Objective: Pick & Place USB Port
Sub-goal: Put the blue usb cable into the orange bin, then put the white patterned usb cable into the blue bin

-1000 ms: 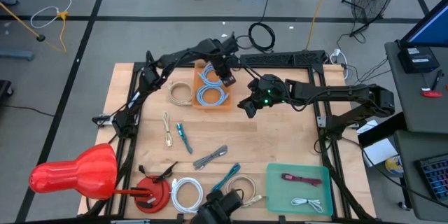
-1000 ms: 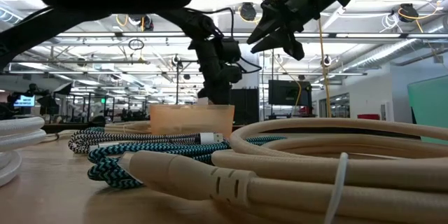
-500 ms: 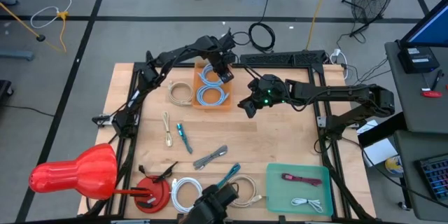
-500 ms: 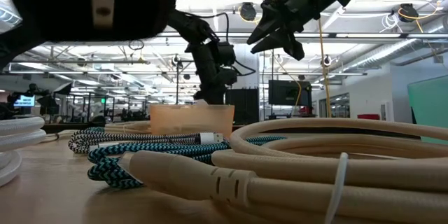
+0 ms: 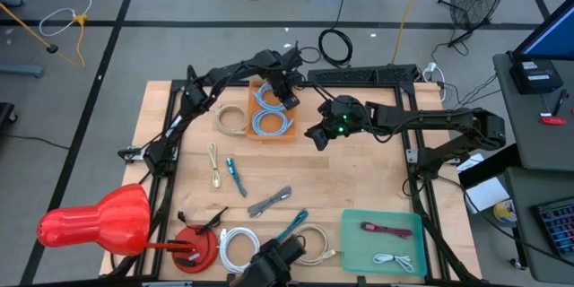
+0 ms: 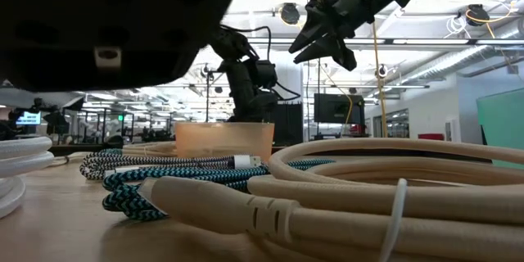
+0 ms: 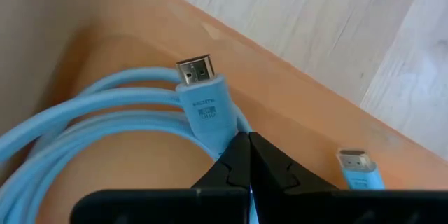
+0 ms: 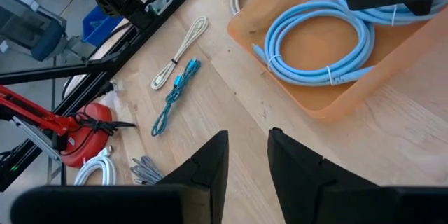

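With fingers clenched on blue cable, left gripper (image 7: 246, 155) hangs in orange tray (image 5: 269, 134); placing looks nearly finished. Next: release the cable. Right gripper (image 8: 246, 155) half-parted, empty.

Small print on light-blue cable plug (image 7: 205, 105) — too fine to read. No other readable text anywhere.

A dark blurred bulk (image 6: 115, 24) blocks the low view's upper left; the blue cable (image 7: 105, 126) runs off-frame.
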